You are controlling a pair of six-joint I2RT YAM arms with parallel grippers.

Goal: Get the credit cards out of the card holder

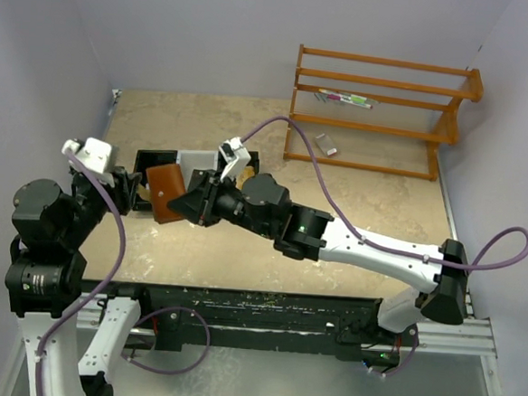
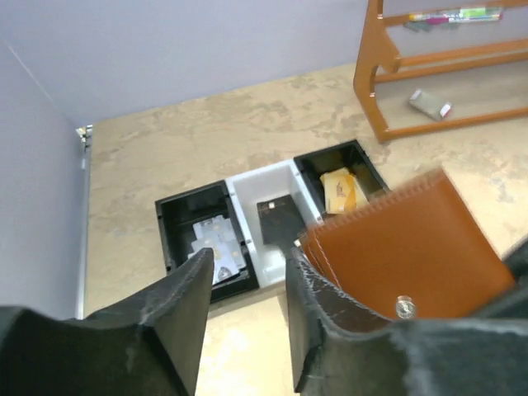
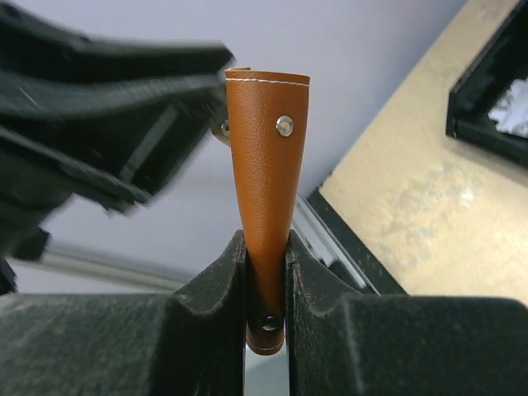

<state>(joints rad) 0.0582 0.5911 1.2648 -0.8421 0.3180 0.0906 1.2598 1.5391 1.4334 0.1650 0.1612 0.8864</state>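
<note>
R gripper (image 3: 266, 247) is clamped hard on the card holder (image 3: 266, 165), with both pads flat on the leather at its lower end. The holder stands up out of the jaws edge-on to me, closed flap w/ a snap stud (image 3: 285, 125) near the top. L gripper (image 2: 247, 264) is released, fingers spread w/ nothing between them. Through the gap I see only the tray (image 2: 165, 231) down on the table (image 2: 165, 157).

Handling, my read: the holder is light, fairly stiff leather and holds its shape, so a one-end pinch keeps the free end up. The leather face looks grippy enough not to slide. The cards themselves should be thin, stiff and slick, w/ little edge to catch, so I'd take one by its exposed short edge, pads flat on both faces, and pull straight along the pocket. The holder's smooth, studded side (image 2: 312, 241) faces the L wrist cam. I can't tell whether any card sits in there.

Position: the holder is off the table, held by the R arm above the near edge of the tray. It sits just outside the L gripper, beside its right-hand finger (image 2: 318, 330) and not in the gap. I can't tell if that finger touches it. The top view shows the two grippers either side of the holder (image 1: 165, 191), L one (image 1: 129, 189) close on its left.

Pale credit cards (image 2: 213, 247) lie in the tray's black end compartment, on the left in the L wrist view. Orange-yellow pieces (image 2: 342, 190) are in the opposite end.
</note>
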